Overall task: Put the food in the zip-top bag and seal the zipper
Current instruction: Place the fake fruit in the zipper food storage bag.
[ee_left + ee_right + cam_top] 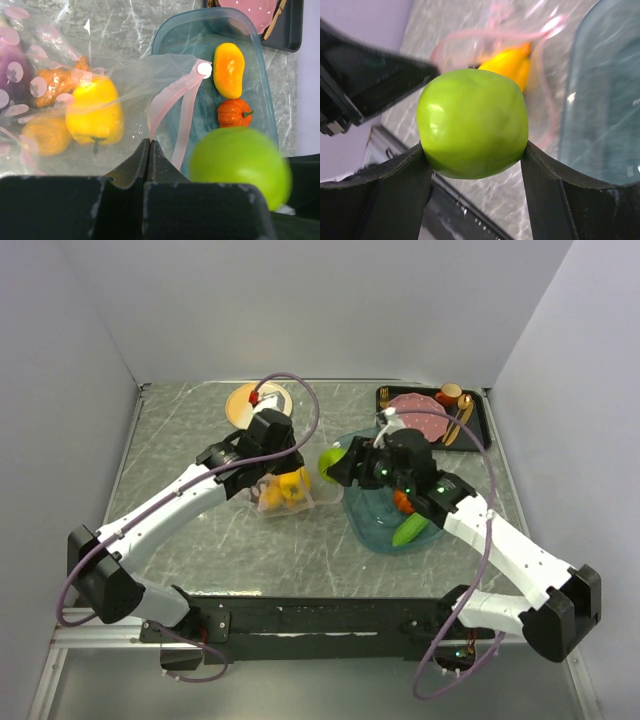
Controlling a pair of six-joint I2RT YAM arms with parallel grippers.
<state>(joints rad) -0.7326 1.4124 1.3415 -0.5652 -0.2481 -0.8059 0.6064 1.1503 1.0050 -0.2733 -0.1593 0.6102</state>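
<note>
Pinching zip-top bag (270, 502) rim mid-frame with shut left gripper (150, 146), yellow pepper (95, 115) already inside. Clamping green apple (472, 122) in right gripper (472, 155) beside bag mouth. Leaves tomato (232, 114), cucumber (410, 531) on teal tray (260, 65), zipper (167, 102) unsealed.

The bag (130, 75), pepper (95, 112) inside, lies left of the tray (365, 522) on the table (180, 440); the apple (329, 462) hangs between them.

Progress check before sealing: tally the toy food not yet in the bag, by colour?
Green: 2 (apple in the right gripper, cucumber on the tray)
Orange-yellow: 1 (piece on the tray)
Red-orange: 1 (tomato on the tray)
Total: 4
</note>
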